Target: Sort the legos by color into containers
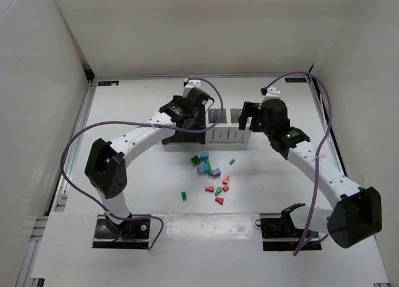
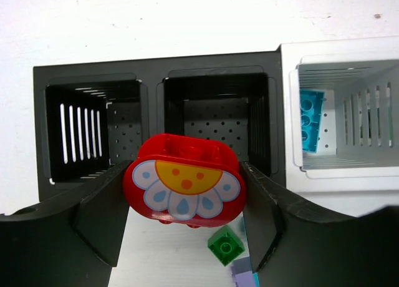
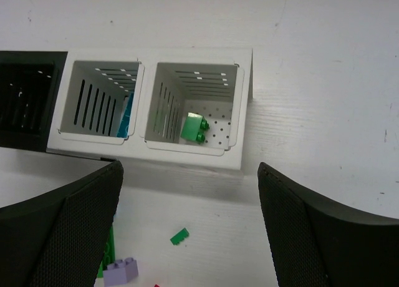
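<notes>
Glossy red plastic brick [image 2: 184,184], printed flower face — matt perforated plastic bins [image 2: 156,112], black and white — smooth white table [image 2: 156,25].

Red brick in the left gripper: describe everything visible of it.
The red brick is glossy plastic with rounded corners; its printed face shows a yellow half-disc with red dots, ringed by white petals bearing blue drops. The left gripper clamps its ends, holding it level before the black bin nearest the white bin.
</notes>
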Controlling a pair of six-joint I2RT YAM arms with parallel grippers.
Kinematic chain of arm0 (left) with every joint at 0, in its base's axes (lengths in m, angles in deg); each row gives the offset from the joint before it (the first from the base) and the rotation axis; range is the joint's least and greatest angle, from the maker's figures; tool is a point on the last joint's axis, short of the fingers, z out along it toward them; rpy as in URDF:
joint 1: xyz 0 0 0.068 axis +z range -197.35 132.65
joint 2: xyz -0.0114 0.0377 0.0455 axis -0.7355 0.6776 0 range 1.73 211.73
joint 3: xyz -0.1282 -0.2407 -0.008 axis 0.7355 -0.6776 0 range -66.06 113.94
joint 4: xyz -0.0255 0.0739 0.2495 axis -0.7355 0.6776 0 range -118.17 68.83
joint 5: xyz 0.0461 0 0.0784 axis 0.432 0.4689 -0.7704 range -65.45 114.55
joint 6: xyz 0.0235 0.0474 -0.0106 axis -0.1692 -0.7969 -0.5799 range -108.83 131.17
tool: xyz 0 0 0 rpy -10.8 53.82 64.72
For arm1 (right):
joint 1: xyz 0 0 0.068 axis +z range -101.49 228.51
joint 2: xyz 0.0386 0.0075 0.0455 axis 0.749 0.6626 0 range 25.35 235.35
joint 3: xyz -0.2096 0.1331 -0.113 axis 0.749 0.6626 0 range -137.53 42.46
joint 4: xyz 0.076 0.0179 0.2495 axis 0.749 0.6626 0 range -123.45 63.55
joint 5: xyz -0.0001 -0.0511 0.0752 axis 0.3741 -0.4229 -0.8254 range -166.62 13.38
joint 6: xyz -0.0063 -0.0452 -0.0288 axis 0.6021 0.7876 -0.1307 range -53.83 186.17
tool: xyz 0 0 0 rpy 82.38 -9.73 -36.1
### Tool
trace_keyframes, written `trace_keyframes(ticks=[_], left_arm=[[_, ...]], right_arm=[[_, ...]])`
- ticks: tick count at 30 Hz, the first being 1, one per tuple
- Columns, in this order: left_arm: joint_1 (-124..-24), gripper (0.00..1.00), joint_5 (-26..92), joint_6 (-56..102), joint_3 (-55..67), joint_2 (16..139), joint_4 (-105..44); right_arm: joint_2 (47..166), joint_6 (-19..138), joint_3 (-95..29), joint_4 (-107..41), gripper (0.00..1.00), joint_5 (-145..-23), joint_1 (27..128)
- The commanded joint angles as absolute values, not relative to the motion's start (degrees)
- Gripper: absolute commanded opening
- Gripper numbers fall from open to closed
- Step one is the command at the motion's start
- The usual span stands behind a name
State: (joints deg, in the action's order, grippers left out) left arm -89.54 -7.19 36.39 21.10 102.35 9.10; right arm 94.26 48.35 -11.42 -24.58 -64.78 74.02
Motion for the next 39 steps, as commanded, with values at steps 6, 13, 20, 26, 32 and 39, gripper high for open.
trace_keyframes(ticks=[6,13,20,26,32,39], left_arm=[[-90.15,0.84,-7.79,35.43,25.97,103.07,10.76],[-90.33,0.95,-7.18,34.38,25.79,101.49,10.94],[-90.50,1.00,-5.33,33.85,23.86,98.07,10.76],[-90.50,1.00,1.49,30.53,17.98,90.96,9.97],[-92.95,1.00,23.82,19.03,0.27,81.54,3.83],[-94.89,1.00,43.07,8.72,-8.58,84.69,-5.33]], right_arm=[[91.28,47.28,-10.53,-24.57,0.90,-65.37,73.12],[89.43,47.45,-9.92,-24.30,0.90,-65.37,72.94],[86.62,48.50,-8.95,-23.34,0.90,-65.10,73.91],[85.21,51.76,-8.51,-21.25,0.90,-66.27,76.35],[82.93,50.27,-7.37,-19.21,0.90,-66.23,75.85],[80.02,46.84,-4.29,-20.09,0.90,-78.64,67.23]])
